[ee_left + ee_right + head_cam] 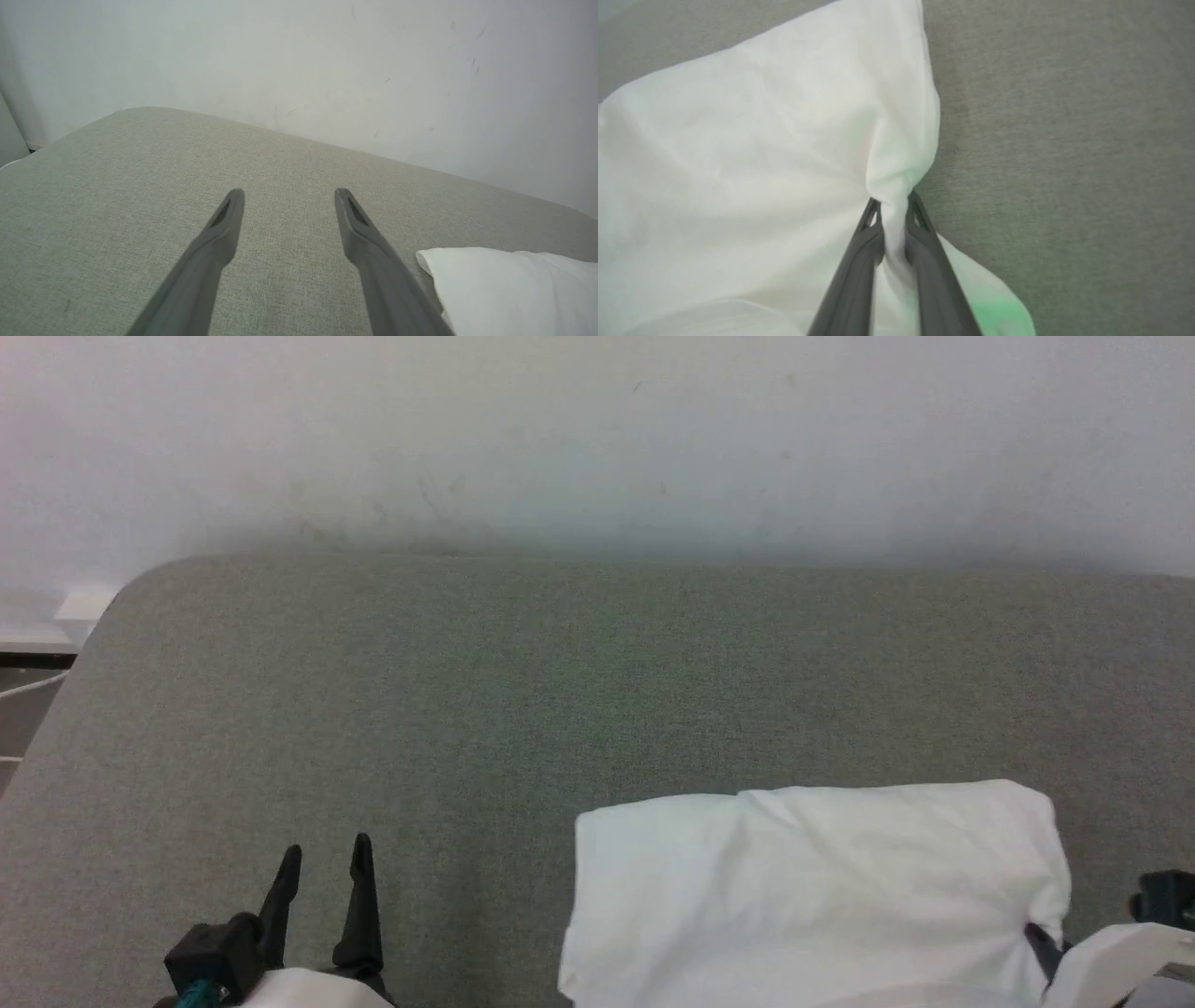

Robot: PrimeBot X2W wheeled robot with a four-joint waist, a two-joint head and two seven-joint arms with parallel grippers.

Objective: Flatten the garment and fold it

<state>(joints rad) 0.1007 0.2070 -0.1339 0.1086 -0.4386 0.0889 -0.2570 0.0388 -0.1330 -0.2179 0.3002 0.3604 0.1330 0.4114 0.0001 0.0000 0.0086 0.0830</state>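
Observation:
The garment (803,896) is a white thin fabric bundle, folded into a rough rectangle at the lower right of the grey surface in the head view. Its corner (509,289) shows at the lower right of the left wrist view. My right gripper (892,201) is shut on a pinched ridge of the garment (752,163) near its right edge; in the head view its dark finger (1041,943) meets the cloth's lower right corner. My left gripper (325,859) stands open over bare surface, well left of the garment, with nothing between its fingers (224,228).
A grey fabric-covered table (523,691) spreads wide, with a rounded far-left corner (149,579). A white wall (597,439) stands right behind its far edge. Past the left edge are a dark shelf and a white cable (28,686).

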